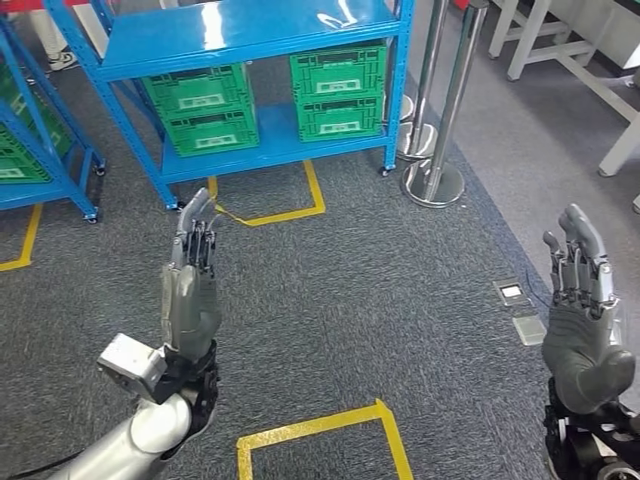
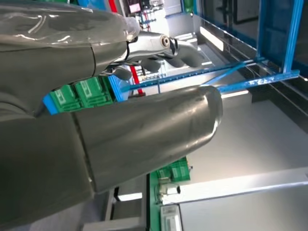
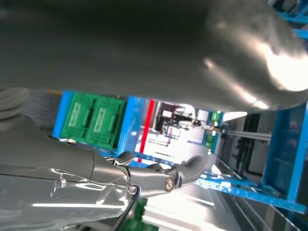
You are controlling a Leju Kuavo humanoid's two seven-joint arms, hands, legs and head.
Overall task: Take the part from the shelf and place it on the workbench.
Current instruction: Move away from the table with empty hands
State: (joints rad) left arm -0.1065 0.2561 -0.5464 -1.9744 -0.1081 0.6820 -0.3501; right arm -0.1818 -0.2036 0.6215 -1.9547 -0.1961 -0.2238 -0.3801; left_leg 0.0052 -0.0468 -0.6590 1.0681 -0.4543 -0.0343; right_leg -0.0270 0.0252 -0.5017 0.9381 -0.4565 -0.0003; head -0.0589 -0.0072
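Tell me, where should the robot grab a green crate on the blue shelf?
Probably the crate's front rim or its two short ends, coming from the aisle side: the shelf board above blocks reaching down from the top. Both hands, left and right, are open and empty.

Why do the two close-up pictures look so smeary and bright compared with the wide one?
In the head view the blue shelf shows white glare but the picture is sharp. In the left wrist view the left hand sits too near the lens, soft and shiny. In the right wrist view the right hand blurs, with a blown-out highlight on its thumb.
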